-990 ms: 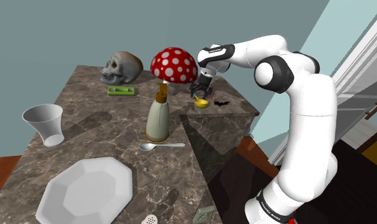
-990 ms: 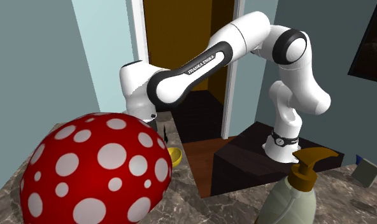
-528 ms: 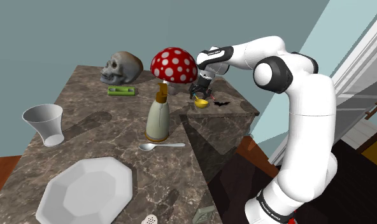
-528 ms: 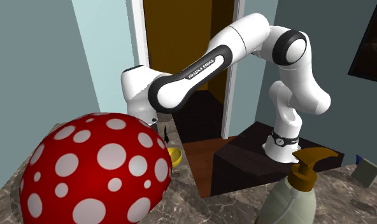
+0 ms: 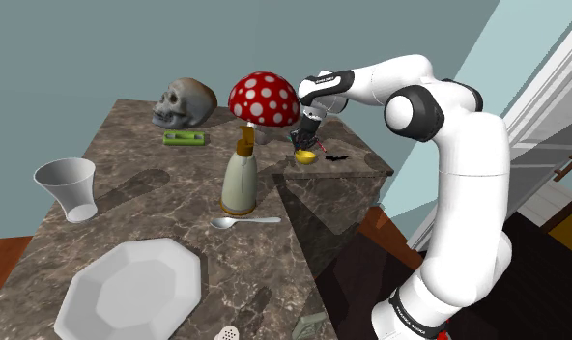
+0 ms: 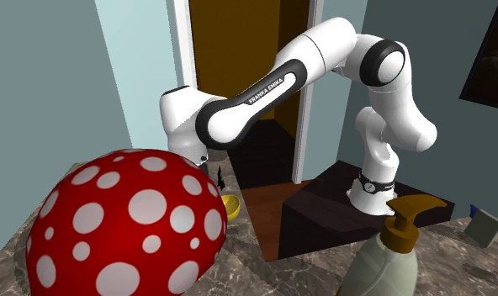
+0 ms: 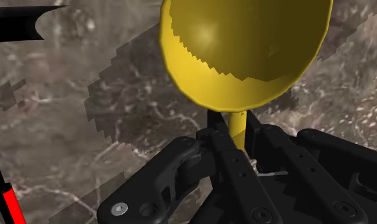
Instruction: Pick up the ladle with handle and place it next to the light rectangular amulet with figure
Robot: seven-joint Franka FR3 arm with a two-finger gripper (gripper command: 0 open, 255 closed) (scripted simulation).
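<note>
At the shoulder view's far left a white cup [image 5: 67, 186] stands on the marble tabletop [image 5: 129, 217], with a white octagonal plate [image 5: 129, 290] nearer the camera. Further right a grey skull [image 5: 185, 101] sits near the far edge, with a flat green rectangular piece [image 5: 185, 138] just in front of it. Next a soap dispenser [image 5: 241, 179] stands upright, and a spoon [image 5: 243, 222] lies in front of it. Behind them is the red mushroom [image 5: 263, 99] with white spots.

My fingers [image 5: 304, 142] point down just right of the mushroom, at the tabletop's right end, over the yellow ladle [image 5: 304, 156]. A black bat shape [image 5: 334, 155] lies just beside the ladle, further right.

In the wrist view the ladle's round bowl [image 7: 244, 51] lies straight ahead of my fingertips. Its short handle [image 7: 238, 124] runs back between them. I have my fingers closed on that handle, one pressed against each side. I cannot tell whether the bowl touches the marble beneath it.
</note>
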